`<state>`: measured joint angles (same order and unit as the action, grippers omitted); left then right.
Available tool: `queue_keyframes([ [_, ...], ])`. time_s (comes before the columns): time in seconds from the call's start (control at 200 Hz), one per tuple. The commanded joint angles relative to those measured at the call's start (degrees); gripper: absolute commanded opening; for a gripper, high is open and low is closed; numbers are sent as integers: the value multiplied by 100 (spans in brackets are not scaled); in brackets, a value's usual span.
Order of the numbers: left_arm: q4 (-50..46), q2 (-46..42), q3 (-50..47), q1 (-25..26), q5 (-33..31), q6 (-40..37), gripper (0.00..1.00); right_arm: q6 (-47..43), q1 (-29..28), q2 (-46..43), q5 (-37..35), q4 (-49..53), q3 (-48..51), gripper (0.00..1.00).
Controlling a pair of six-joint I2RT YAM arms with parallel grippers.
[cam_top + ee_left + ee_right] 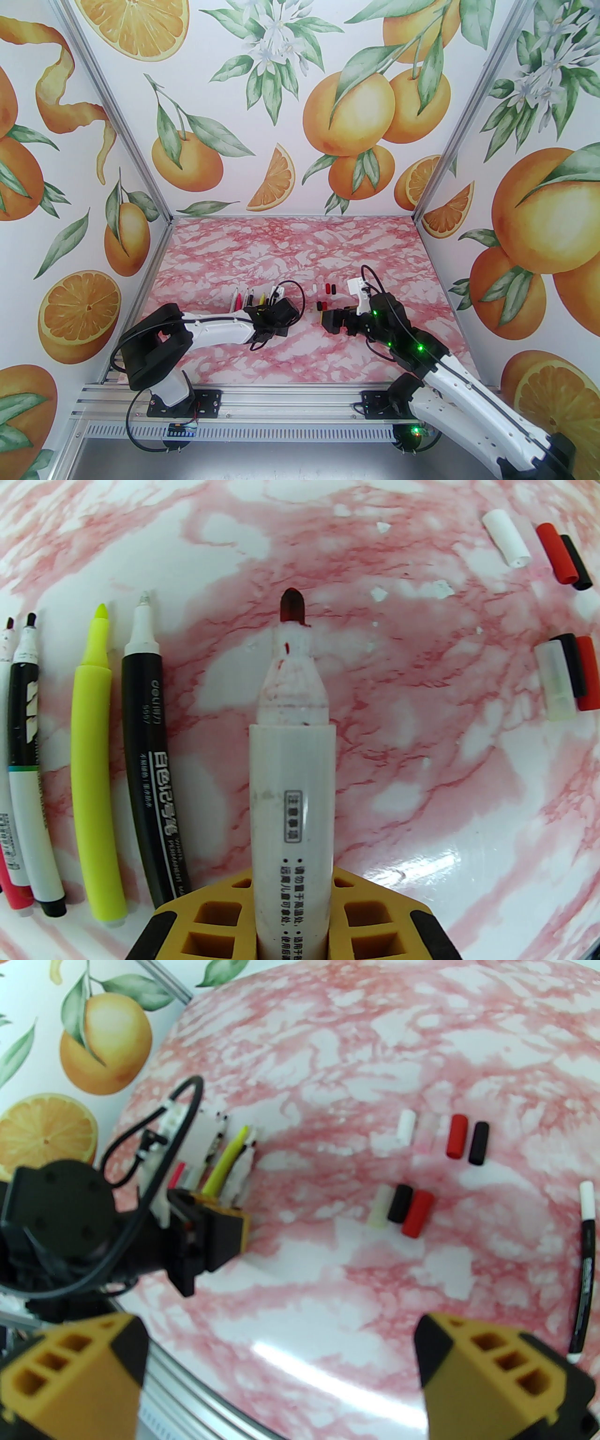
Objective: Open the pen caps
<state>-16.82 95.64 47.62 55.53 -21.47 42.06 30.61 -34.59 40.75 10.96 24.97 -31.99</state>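
left gripper (291,902): closed narrow on the white-barrelled marker (291,780), gripped at the rear of the barrel, red tip bare and pointing away over the table (290,243). no cap is seen on it. red ink is smeared on its neck.

right gripper (280,1344): jaws at full width, nothing between them, hovering just near the pen caps (506,536).

caps: seven are counted in the right wrist view, lying in two loose rows between the two grippers. uncapped pens (96,761) are laid side by side to the left of the held marker.

risks noted:
- the wet tip is exposed; if the marker is lowered nose first, the table could be marked.
- the barrel is round; if it is released above the surface, it could roll into the laid row and disturb it.
- the caps are short and round; a sweep of the wide right jaws could scatter them.
- a thin black pen (583,1269) lies well apart at the right; whether it is capped cannot be told, and it could be missed.
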Motion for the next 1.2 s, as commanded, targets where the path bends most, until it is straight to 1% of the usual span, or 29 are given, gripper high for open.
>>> queue_keyframes([
  [0.0, -93, 145, 219, -59, -92, 41, 14, 131, -32, -4, -153, -186, 185, 100],
  [0.44, -102, 561, 463, -136, -160, -102, 16, 304, -33, -60, -270, -347, 517, 100],
  [0.605, -120, 564, 460, -137, -181, -98, 25, 332, -31, -66, -261, -388, 557, 100],
  [0.786, -141, 535, 434, -132, -207, -90, 28, 347, -37, -53, -270, -376, 562, 100],
  [0.831, -154, 510, 433, -138, -221, -83, 32, 349, -38, -61, -270, -379, 562, 100],
  [0.891, -159, 460, 415, -136, -232, -76, 33, 357, -25, -75, -287, -356, 561, 100],
  [1.081, -249, 145, 441, -128, -221, -88, 33, 514, -27, -120, -450, -198, 480, 100],
  [1.196, -338, -143, 483, -123, -226, -135, 34, 586, -26, -87, -728, 65, 359, 98],
])
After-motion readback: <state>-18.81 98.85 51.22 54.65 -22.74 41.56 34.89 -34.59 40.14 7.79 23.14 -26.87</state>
